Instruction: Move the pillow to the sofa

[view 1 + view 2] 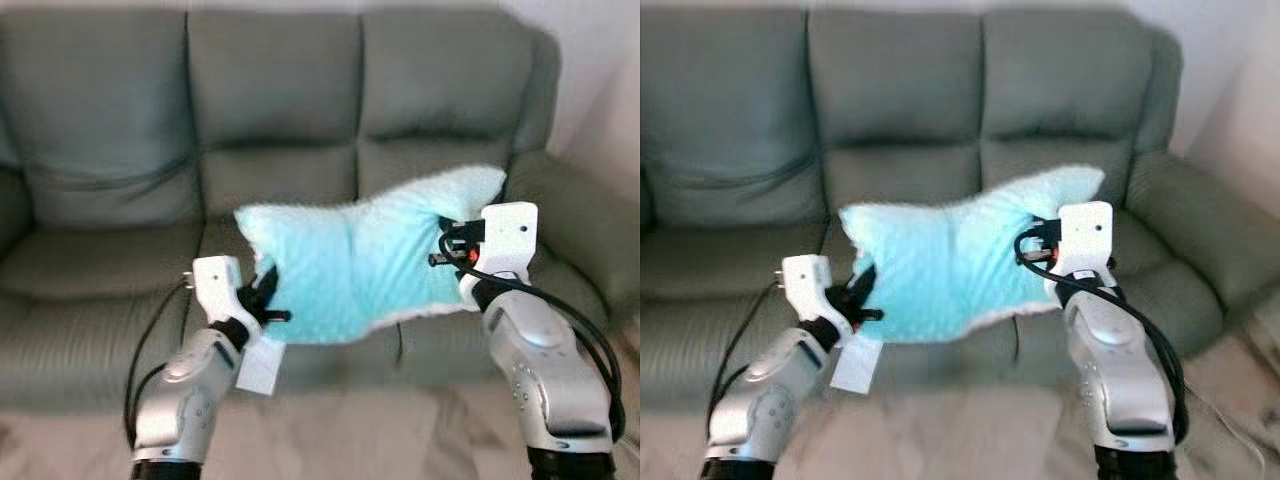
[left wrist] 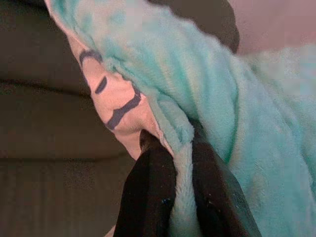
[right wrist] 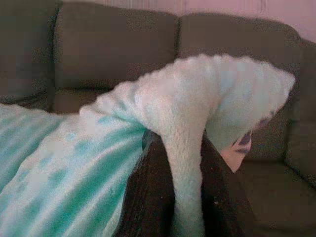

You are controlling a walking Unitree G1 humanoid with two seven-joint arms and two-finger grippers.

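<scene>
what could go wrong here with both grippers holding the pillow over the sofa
1. The left gripper and right gripper each pinch only a thin edge of the fluffy turquoise pillow, so the plush fabric could slip out.
2. If one side lets go first, the pillow may swing and drop toward the sofa seat's front edge, then slide to the floor.
3. The pillow hangs stretched between the arms; pulling apart could strain its seam.
</scene>
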